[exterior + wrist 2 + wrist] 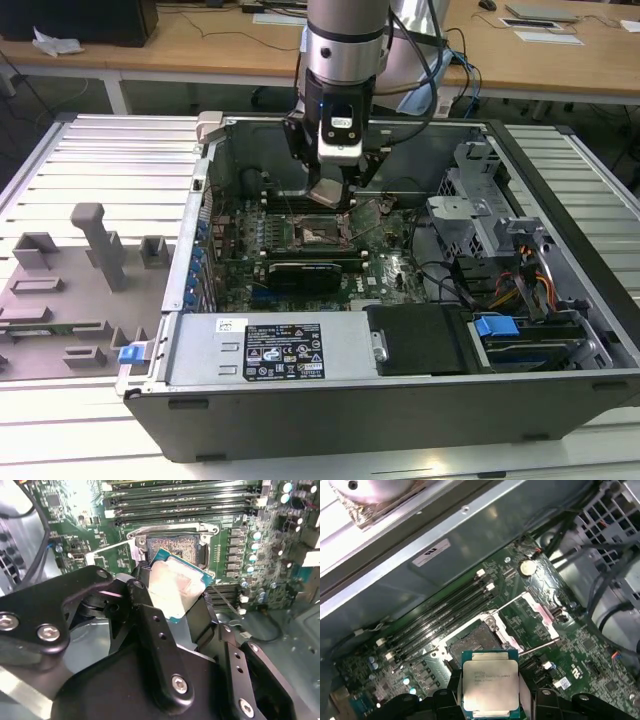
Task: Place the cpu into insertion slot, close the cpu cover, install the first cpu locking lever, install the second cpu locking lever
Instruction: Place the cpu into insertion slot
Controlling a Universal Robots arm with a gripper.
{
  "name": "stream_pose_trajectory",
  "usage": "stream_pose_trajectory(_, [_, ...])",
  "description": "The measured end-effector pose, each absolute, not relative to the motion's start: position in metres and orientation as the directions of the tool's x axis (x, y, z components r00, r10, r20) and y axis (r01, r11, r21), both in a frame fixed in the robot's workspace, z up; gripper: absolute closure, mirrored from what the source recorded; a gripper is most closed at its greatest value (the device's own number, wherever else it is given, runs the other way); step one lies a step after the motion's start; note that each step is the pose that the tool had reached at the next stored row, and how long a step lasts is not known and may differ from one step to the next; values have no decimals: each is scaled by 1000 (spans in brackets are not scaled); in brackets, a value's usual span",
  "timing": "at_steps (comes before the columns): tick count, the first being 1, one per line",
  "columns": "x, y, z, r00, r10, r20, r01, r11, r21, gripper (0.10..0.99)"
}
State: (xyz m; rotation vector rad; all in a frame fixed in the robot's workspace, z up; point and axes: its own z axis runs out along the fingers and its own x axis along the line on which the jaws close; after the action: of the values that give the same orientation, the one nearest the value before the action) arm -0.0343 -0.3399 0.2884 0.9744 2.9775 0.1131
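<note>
The claw (173,592) is clamped on the cpu (491,682), held tilted just above the empty insertion slot (472,642) inside an open computer case (300,350). The cpu cover (540,614) stands flipped open beside the slot. Seating, cover and both levers appear undone.

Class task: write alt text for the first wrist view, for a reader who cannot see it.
The claw holds the cpu by two edges, silvery top showing, not yet in the open insertion slot on the green motherboard. The cpu cover is swung open beside the slot.
</note>
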Motion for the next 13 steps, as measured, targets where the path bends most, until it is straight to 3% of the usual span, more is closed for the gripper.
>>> stream_pose_trajectory(10, [-34,-340,287,-656,755,13,753,654,67,545])
stream_pose_trajectory(13, [-34,-340,285,-562,827,12,826,560,66,545])
